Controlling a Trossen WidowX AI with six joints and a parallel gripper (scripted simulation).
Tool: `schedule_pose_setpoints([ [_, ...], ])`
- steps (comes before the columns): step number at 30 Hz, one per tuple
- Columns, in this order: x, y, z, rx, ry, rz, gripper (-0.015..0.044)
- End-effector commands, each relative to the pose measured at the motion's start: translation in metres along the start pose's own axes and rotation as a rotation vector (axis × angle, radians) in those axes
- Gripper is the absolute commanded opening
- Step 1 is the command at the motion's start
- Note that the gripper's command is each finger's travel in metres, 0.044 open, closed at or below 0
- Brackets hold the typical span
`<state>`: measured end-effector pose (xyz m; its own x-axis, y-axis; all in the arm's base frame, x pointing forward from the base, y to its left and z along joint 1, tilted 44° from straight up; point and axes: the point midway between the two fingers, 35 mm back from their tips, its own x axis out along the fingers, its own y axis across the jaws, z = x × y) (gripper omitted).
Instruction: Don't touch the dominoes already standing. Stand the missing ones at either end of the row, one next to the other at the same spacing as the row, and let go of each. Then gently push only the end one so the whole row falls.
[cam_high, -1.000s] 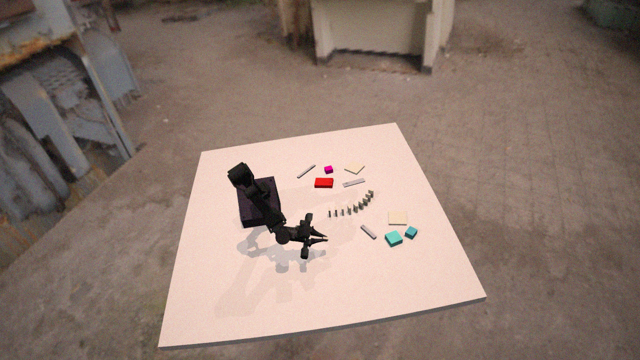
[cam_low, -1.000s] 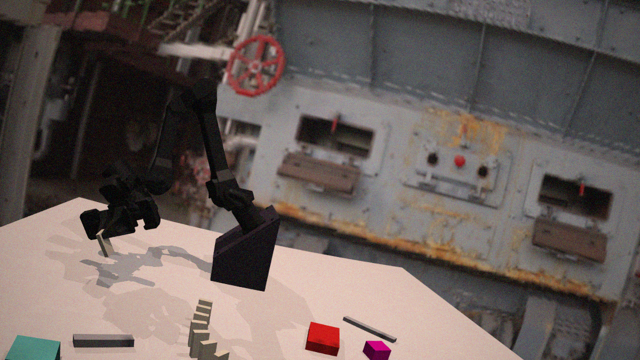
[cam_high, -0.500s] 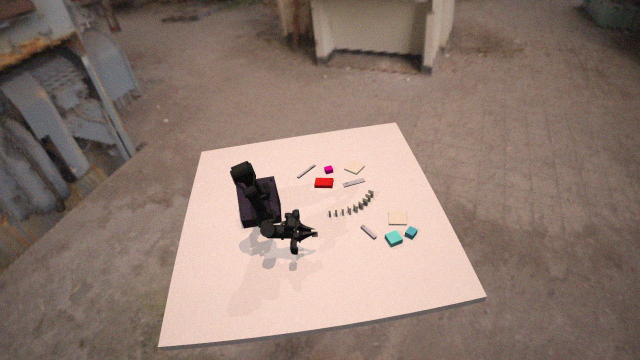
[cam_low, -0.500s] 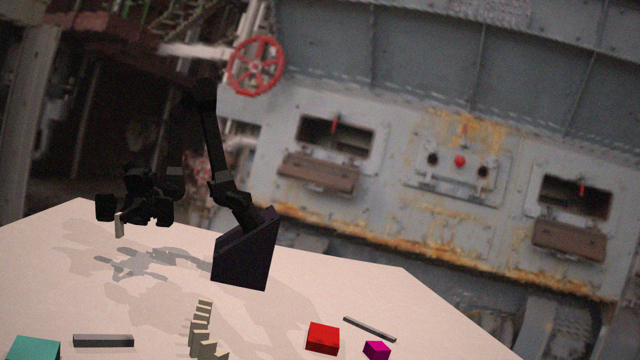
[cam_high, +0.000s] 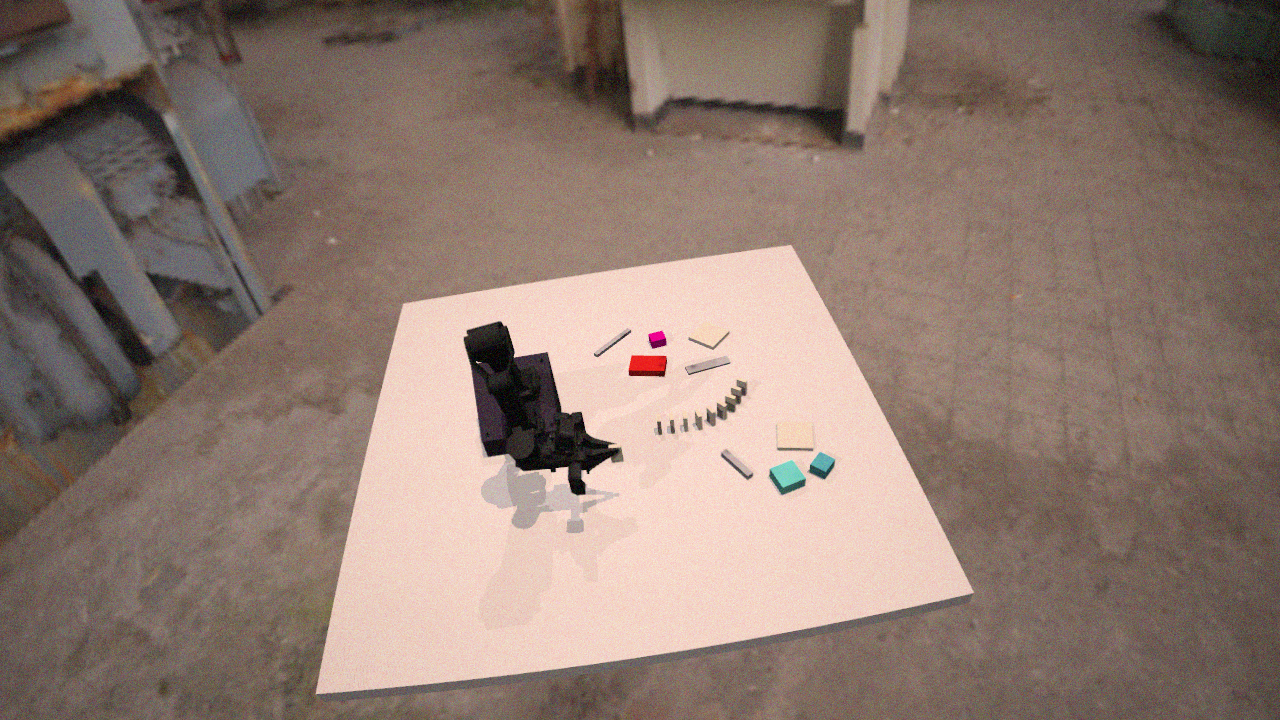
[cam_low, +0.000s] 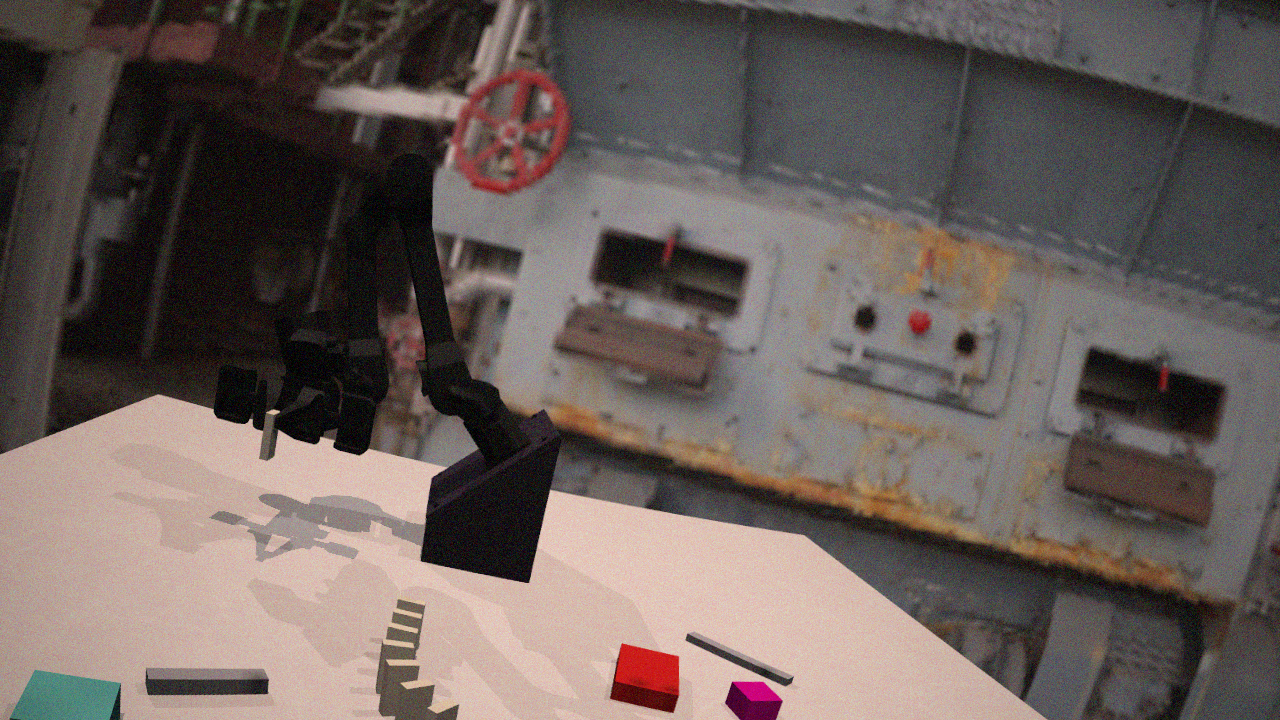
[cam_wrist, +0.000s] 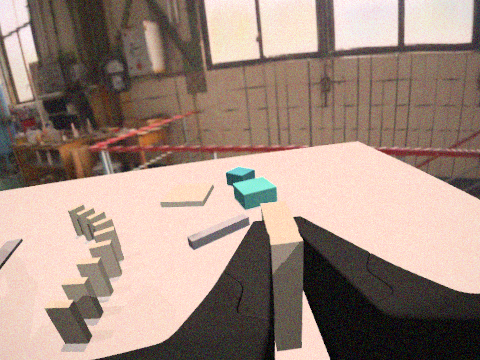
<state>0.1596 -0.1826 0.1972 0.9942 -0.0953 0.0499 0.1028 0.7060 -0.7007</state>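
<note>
My gripper (cam_high: 615, 453) (cam_low: 268, 417) (cam_wrist: 276, 230) is shut on a beige domino (cam_high: 616, 454) (cam_low: 269, 437) (cam_wrist: 288, 295). It holds the domino upright in the air above the table, to the left of the row in the top view. A curved row of several standing dominoes (cam_high: 699, 420) (cam_low: 397, 673) (cam_wrist: 96, 277) stands apart from the gripper. In the wrist view the row curves away on the left, its nearest domino (cam_wrist: 68, 322) at the lower left. The row's near end is cut off in the exterior view.
A grey bar (cam_high: 736, 463) (cam_low: 206, 681) (cam_wrist: 218, 232), a turquoise block (cam_high: 786, 476) (cam_wrist: 255, 192), a teal block (cam_high: 821, 464) (cam_wrist: 240, 175) and a beige square plate (cam_high: 794, 436) (cam_wrist: 187, 195) lie beyond the row. A red block (cam_high: 647, 365) (cam_low: 645, 677) and a magenta cube (cam_high: 657, 339) (cam_low: 753, 700) lie on its other side.
</note>
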Motion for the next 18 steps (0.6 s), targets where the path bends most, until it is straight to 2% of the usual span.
schedule_pose_setpoints([
  [1,-0.001,0.004,0.001,-0.008,-0.002,0.007,0.0026],
  [18,0.0,0.0,-0.011,-0.01,0.002,0.009,0.0026],
])
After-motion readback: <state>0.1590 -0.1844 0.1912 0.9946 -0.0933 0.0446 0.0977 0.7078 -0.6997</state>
